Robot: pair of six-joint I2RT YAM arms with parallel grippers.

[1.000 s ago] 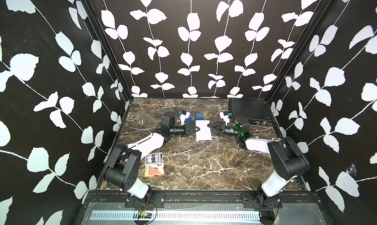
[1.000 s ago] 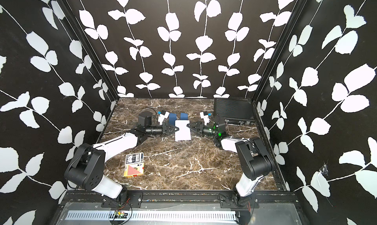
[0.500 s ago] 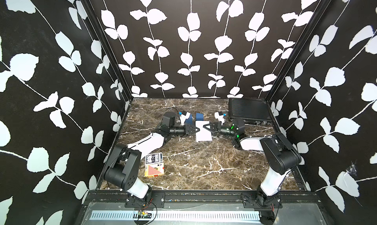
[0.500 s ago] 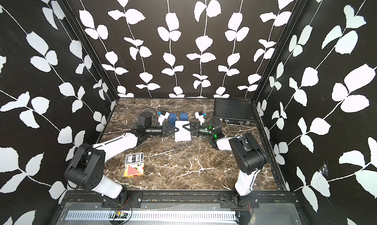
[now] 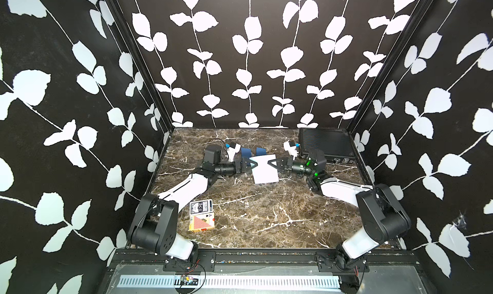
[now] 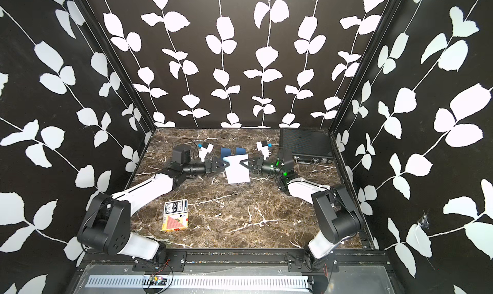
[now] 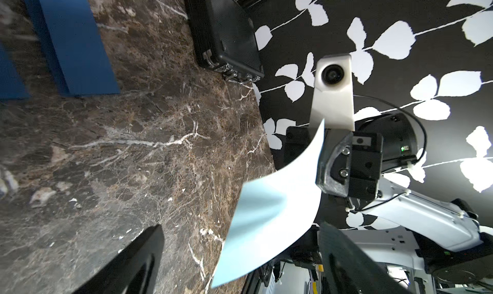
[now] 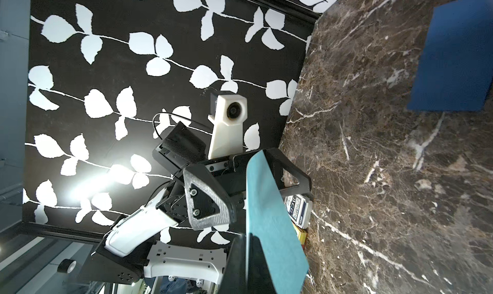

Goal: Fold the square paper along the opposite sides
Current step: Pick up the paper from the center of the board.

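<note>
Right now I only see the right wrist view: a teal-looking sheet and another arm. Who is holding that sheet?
Observer: Your arm. In the left wrist view the right gripper is shut on the edge of the square paper.
Operator: Anything beside me?
Observer: A black case lies in the far corner on the right arm's side.
Operator: Only one blue block?
Observer: No, a top view shows two blue blocks side by side beyond the paper.

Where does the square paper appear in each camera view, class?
Top view: square paper central, far on the marble table.
Top view: square paper likewise.
Left wrist: square paper pale blue, curling from the right claw.
Right wrist: square paper teal, edge-on before the open left claw.
Shared landmark: blue pieces on that table.
</note>
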